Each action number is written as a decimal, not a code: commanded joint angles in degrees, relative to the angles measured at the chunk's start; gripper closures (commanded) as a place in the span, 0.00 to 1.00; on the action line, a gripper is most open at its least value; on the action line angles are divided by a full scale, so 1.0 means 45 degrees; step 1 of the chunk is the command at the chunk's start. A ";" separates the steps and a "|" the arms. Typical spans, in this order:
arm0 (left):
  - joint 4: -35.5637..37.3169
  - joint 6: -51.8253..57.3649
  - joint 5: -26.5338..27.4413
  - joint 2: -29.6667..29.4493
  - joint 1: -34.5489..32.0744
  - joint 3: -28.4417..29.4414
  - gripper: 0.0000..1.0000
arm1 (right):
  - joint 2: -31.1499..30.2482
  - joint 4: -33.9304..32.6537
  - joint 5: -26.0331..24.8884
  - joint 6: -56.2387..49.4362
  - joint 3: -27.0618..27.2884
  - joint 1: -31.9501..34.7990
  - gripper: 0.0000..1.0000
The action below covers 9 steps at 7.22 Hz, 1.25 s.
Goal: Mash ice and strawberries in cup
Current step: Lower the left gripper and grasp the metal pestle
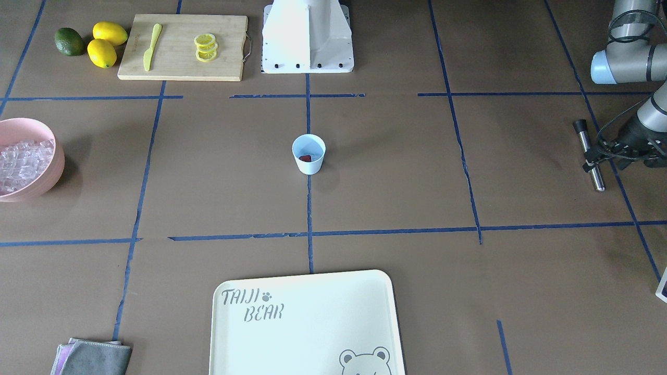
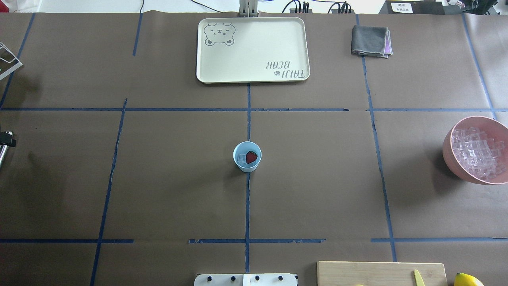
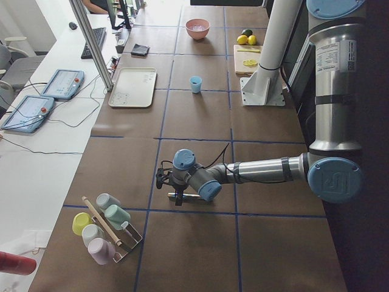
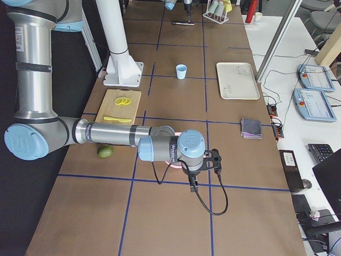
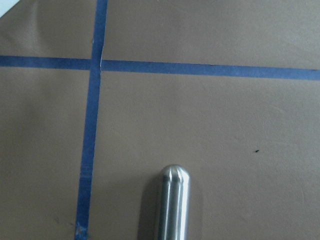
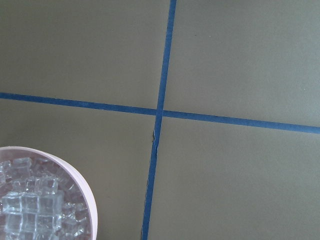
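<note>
We see the left gripper (image 1: pixel 594 154) low over the table, with its fingers on both sides of a slim steel rod with a black cap (image 1: pixel 597 177). Whether they press the rod we cannot tell. The small pale blue cup (image 2: pixel 246 168), with the red strawberry (image 2: pixel 251 157) inside, stands well apart from both grippers, between them. The right gripper (image 4: pixel 192 174) hangs just beside the pink bowl (image 2: pixel 449 155) of clear ice cubes (image 2: pixel 476 153); it is fully open.
</note>
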 commanded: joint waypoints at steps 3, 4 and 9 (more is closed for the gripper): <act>-0.0210 -0.0022 -0.0019 -0.0067 0.0241 0.0392 0.00 | -0.0048 0.0000 0.0000 -0.0019 0.0029 0.0000 0.01; -0.0229 -0.0022 0.0000 -0.0067 0.0338 0.0392 0.03 | -0.0049 0.0000 0.0000 -0.0020 0.0029 0.0000 0.01; -0.0249 -0.0003 -0.0136 -0.0008 0.0339 0.0334 0.94 | -0.0029 0.0000 0.0000 -0.0020 0.0049 0.0000 0.01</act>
